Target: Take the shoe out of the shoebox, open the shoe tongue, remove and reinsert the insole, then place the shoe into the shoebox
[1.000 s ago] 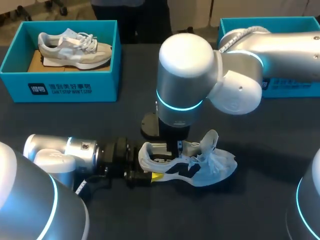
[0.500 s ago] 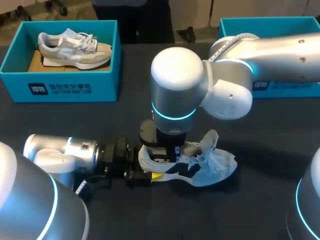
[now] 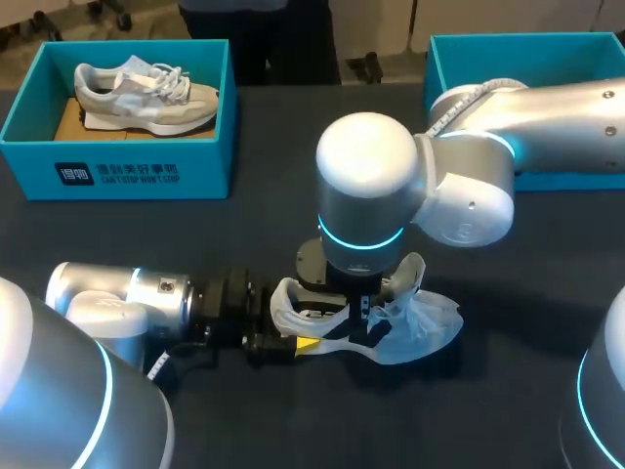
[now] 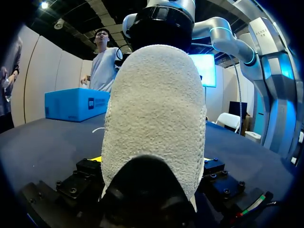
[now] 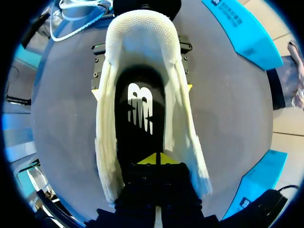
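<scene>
Right gripper dropped into shoe mouth, tips closed together on insole; grip unconfirmed. Left gripper clamps heel between its fingers. Insole removal next.

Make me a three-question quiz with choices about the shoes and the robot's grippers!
1. Where is the grey shoe?
A. on the bare table
B. inside the left blue box
C. in a gripper

2. What colour is the insole in the white shoe?
A. red
B. green
C. black

3. What is the left gripper doing?
A. shut on the white shoe's heel
B. open, far from it
C. holding a box

Answers:
1 B: the box walls surround it.
2 C: the right wrist view looks down on a black insole.
3 A: the left wrist view shows the heel clamped in it.
</scene>
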